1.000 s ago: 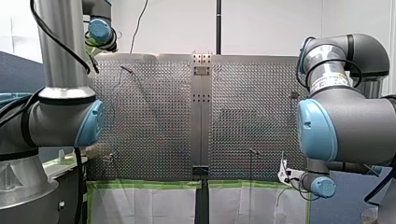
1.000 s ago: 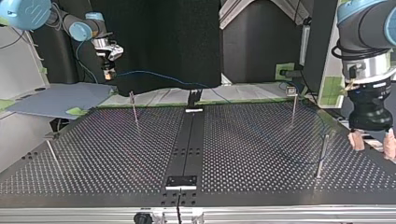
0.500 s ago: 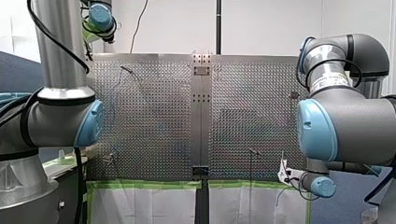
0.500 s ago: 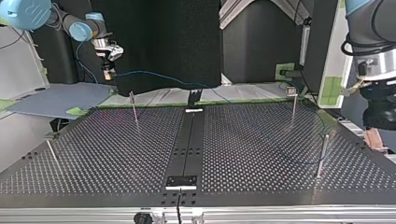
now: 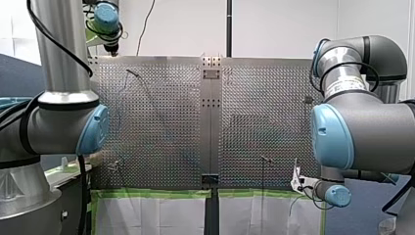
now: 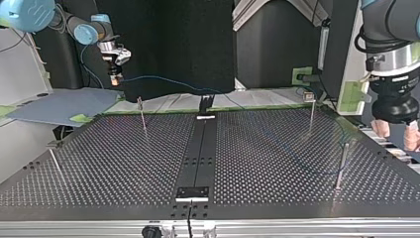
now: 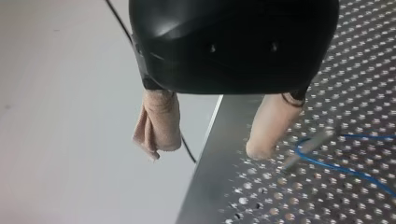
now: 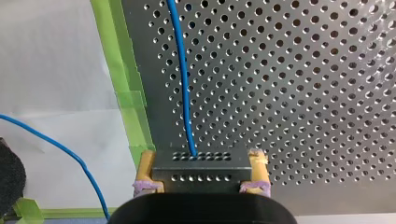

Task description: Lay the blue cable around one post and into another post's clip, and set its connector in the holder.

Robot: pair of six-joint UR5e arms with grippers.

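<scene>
My right gripper (image 8: pixel 201 158) is shut on a dark grey connector block (image 8: pixel 201 173), and the blue cable (image 8: pixel 180 70) runs out of it over the perforated table. In the top view that right gripper (image 6: pixel 115 78) hangs beyond the table's far left corner, with the cable (image 6: pixel 168 79) stretching toward the view's right. My left gripper (image 6: pixel 395 136) hovers open over the table's right edge there, its beige pads (image 7: pixel 159 121) apart and holding nothing. In the left wrist view, my left gripper (image 7: pixel 204 150) stands beside a thin post (image 7: pixel 310 144) with the cable (image 7: pixel 345 168) looped at it.
Thin metal posts stand on the table: a far left one (image 6: pixel 142 114), a far right one (image 6: pixel 312 111), a near right one (image 6: pixel 341 163), a near left one (image 6: pixel 54 161). A black centre rail (image 6: pixel 200 148) carries small brackets. Green tape (image 8: pixel 126 93) lines the table edge.
In the top view my left gripper swung out toward the right edge, then came back slightly higher. In the front view its wrist rose. My right gripper and the connector stayed put.
</scene>
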